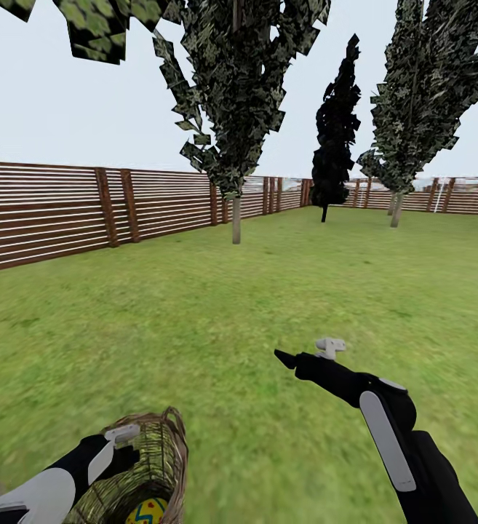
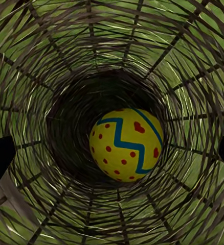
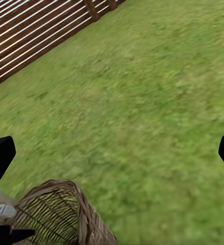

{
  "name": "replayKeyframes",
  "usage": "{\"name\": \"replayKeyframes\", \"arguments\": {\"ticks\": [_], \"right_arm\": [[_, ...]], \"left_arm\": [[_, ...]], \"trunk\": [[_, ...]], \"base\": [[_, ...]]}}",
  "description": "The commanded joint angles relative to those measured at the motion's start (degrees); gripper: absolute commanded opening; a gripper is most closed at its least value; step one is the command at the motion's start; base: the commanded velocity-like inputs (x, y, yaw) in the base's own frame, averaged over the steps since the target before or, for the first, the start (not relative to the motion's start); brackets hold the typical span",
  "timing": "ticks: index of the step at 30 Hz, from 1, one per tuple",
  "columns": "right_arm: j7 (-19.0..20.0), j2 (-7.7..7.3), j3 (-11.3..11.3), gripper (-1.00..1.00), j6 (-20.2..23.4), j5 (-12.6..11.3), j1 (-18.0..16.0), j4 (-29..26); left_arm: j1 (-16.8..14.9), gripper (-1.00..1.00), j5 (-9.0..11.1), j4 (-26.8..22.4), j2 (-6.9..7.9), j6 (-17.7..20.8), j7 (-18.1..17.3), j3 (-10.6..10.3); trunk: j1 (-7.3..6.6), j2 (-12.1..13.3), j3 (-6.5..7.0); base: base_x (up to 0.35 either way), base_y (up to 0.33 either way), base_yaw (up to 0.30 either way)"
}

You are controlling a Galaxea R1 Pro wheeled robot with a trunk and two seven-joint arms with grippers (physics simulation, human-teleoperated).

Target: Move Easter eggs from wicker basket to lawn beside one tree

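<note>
Left claw (image 2: 112, 153) first: its two dark fingers sit wide apart at the edges of the left wrist view, so it is open and holds nothing. It looks straight down into the small round basket of woven brown twigs (image 2: 40, 61). At the bottom lies one bright yellow egg with red hearts and dots and a blue zigzag (image 2: 126, 144). I can see just this one egg in the basket. From the head view, the basket (image 1: 151, 455) is low down on the left, with the white and black left arm (image 1: 42, 491) right beside it, and the egg (image 1: 147, 511) peeks out inside.

Moving right, the wide green grass lawn (image 1: 217, 327) spreads out toward the brown wooden slat fence (image 1: 42, 211). A thin tree with a pale trunk (image 1: 236, 218) stands in the middle, far from the basket. A black pointy tree (image 1: 335, 131) is behind it.

On the right, the black right claw (image 1: 286, 358) hangs over the grass. Its fingers are apart in the right wrist view (image 3: 112, 153) and nothing is between them.

I think the job is not finished. At least one egg is left to lift out and put by a tree. No egg lies on the grass that I can see.
</note>
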Motion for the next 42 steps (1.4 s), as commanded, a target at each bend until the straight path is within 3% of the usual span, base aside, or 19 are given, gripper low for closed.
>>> {"name": "replayKeyframes", "arguments": {"ticks": [1, 39, 42], "right_arm": [[0.20, -0.03, 0.01, 1.00, 0.21, 0.15, -0.05, -0.04], [0.20, -0.02, 0.29, 1.00, 0.12, 0.15, -0.06, 0.01], [0.20, -0.02, 0.30, 1.00, 0.12, 0.15, -0.07, 0.01]], "left_arm": [[-0.01, 1.00, 0.40, -0.13, -0.03, 0.35, 0.31, 0.44], [-0.01, 1.00, 0.40, -0.17, -0.03, 0.25, 0.31, 0.43], [-0.01, 1.00, 0.40, -0.19, -0.03, 0.25, 0.31, 0.44]], "trunk": [[0.22, -0.44, -0.25], [8.56, -15.68, -7.07], [8.56, -15.68, -7.07]], "base": [[0.000, 0.000, 0.000], [0.000, 0.000, 0.000], [0.000, 0.000, 0.000]]}}
